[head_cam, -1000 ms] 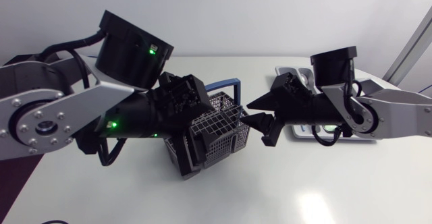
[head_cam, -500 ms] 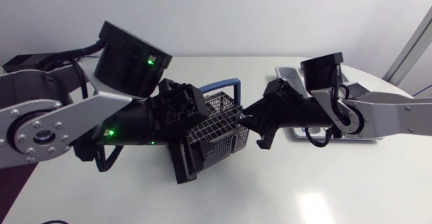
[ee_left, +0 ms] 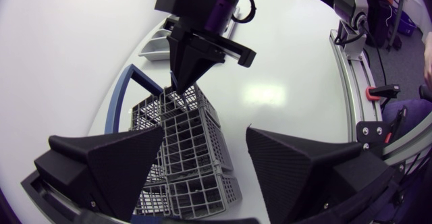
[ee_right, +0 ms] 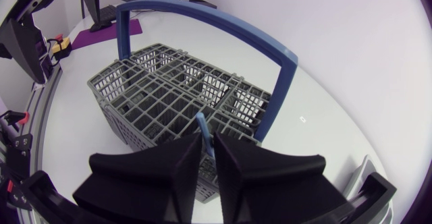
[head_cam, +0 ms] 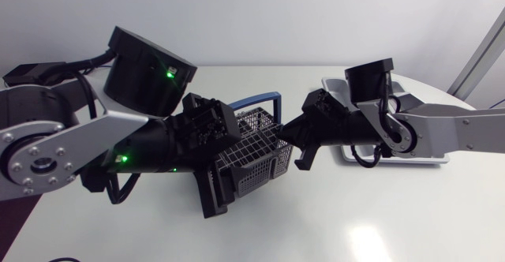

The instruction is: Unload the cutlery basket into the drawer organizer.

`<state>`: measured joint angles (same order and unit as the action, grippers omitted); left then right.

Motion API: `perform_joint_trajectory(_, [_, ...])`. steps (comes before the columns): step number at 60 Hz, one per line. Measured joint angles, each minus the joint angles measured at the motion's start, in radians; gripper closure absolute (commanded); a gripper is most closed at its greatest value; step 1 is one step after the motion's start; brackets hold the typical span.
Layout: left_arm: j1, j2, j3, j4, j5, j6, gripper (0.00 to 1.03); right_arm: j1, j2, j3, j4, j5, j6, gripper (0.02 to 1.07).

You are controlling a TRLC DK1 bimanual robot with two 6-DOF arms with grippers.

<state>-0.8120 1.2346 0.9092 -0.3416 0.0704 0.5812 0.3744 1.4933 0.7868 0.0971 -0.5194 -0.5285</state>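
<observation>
A grey wire cutlery basket (head_cam: 256,147) with a blue hoop handle (head_cam: 264,100) sits mid-table. My left gripper (head_cam: 225,155) stands open at its near end, one broad finger on each side of the basket (ee_left: 185,143). My right gripper (head_cam: 293,140) points down into the far end of the basket (ee_right: 169,96), also seen in the left wrist view (ee_left: 181,82). Its fingers are shut on the thin blue handle of a cutlery piece (ee_right: 204,137) standing in a compartment. The rest of that piece is hidden in the mesh. The drawer organizer (head_cam: 331,84) lies under my right arm.
The organizer (ee_left: 156,45) is a pale compartmented tray beyond the basket, close to the table's far right side. Bare white tabletop lies in front of the basket and to the right of it.
My right gripper has stayed at the basket's end and closed its fingers on the blue handle. My left arm has shifted slightly, still open at the basket.
</observation>
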Motion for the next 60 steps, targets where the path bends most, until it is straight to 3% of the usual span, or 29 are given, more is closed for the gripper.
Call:
perform_joint_trajectory(13, [-0.004, -0.011, -0.001, 0.000, 0.000, 0.000, 0.07, 0.007, 0.002, 0.012, 0.007, 0.035, -0.005, 1.01])
perform_joint_trajectory(23, [-0.009, -0.018, -0.002, -0.001, 0.000, 0.000, 0.07, 0.018, -0.082, 0.013, -0.066, 0.052, -0.004, 1.01])
perform_joint_trajectory(46, [-0.027, -0.032, -0.002, -0.009, 0.000, 0.000, 0.06, 0.001, -0.323, 0.162, -0.364, 0.048, 0.031, 1.01])
perform_joint_trajectory(60, [-0.029, -0.060, -0.031, -0.020, 0.000, 0.000, 0.06, -0.145, -0.331, 0.324, -0.550, 0.049, 0.035, 1.01])
